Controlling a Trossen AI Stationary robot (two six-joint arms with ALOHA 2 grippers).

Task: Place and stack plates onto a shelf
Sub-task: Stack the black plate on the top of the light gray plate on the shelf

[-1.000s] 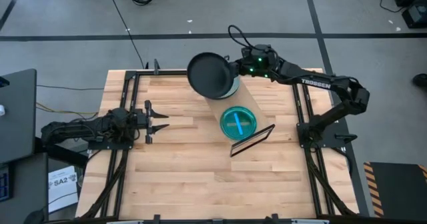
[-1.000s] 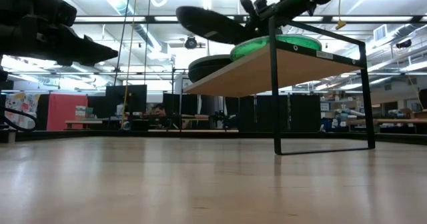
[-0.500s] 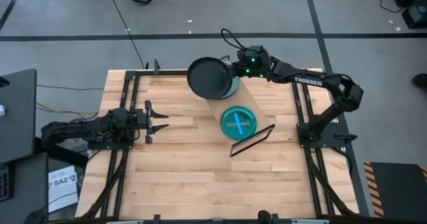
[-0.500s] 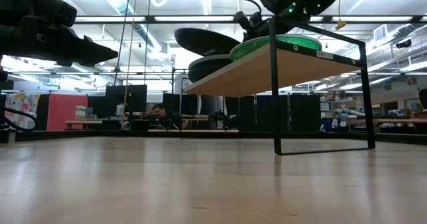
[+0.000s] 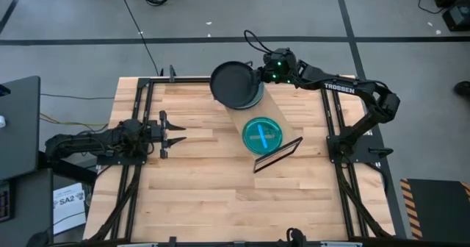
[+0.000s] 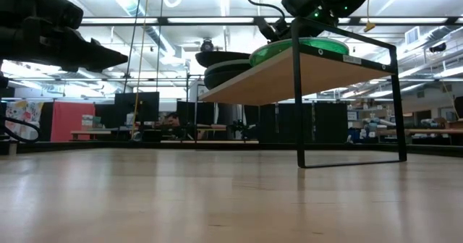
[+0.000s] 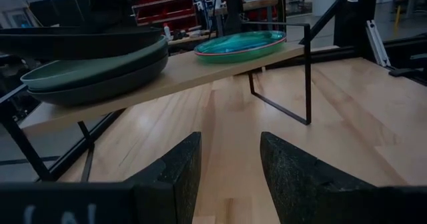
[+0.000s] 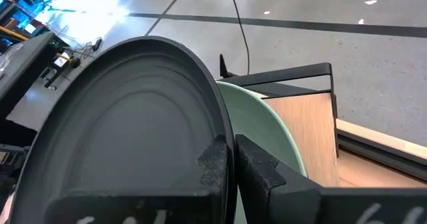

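The dark grey plate (image 5: 234,84) hangs at about 12 o'clock on the table, over the far end of the shelf (image 5: 283,126), directly above the plates already stacked there. In the right wrist view its rim is pinched between the right gripper (image 8: 230,159) fingers, which are clenched on the plate's edge, one above and one below. Under it lies a pale green plate (image 8: 263,134), and the left wrist view shows that green plate (image 7: 87,69) nested in another dark plate (image 7: 100,87) resting on the board. In the low view the held plate (image 6: 224,57) sits nearly level, just above the stack (image 6: 228,74), with a thin gap still showing between them.

Toward the middle of the table, the teal plate (image 5: 262,134) with a light centre stripe lies flat on the near end of the shelf, by the black wire frame (image 5: 277,154). The shelf runs obliquely from 12 o'clock toward the centre.

The right gripper (image 5: 258,76) reaches in from 2 o'clock, a green light glowing on its wrist.

The left gripper (image 5: 175,134) waits at 9 o'clock, well above the slatted tabletop (image 5: 205,188), well apart from the shelf, its fingers (image 7: 175,167) released and spread with nothing between them
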